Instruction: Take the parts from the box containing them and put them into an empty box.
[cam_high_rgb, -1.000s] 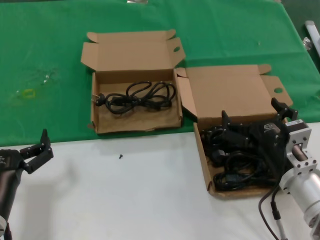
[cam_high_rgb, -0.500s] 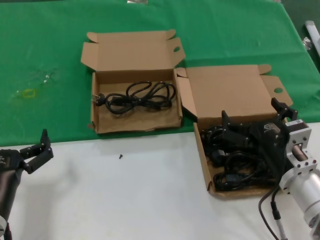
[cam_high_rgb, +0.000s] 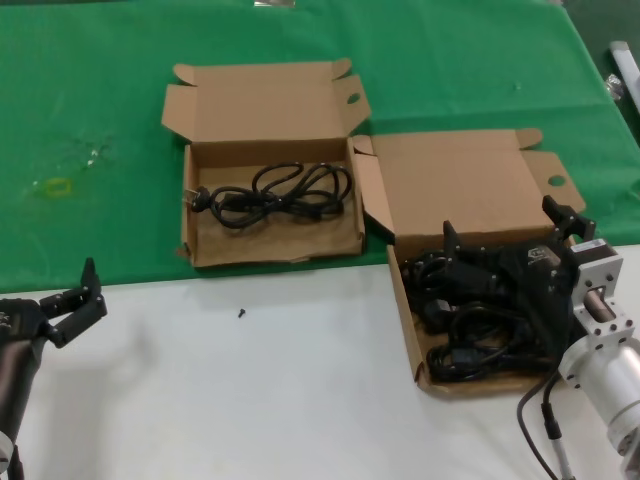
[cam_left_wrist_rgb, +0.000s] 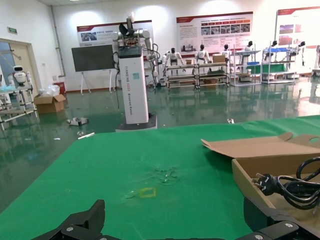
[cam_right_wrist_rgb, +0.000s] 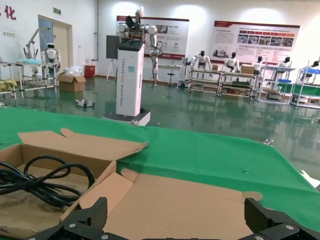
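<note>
Two pincers — right pincer (cam_high_rgb: 500, 250) over cords (cam_high_rgb: 470, 335)

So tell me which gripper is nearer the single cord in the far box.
Right. The right gripper is above the neighbouring box of cords, beside the single cord; the left gripper hangs open at the table's near left.

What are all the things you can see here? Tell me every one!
Left box: one, brown, open, on the green cloth; holds one cord.
Right box: one, brown, open, half on the white table; holds a pile of cords.
Cords: black; one in the left box, several in the right box.
Cloth: one, green, far half.
Table: one, white, near half.
Left gripper: black, open, over the table's left edge.
Right gripper: black, open, above the right box.
</note>
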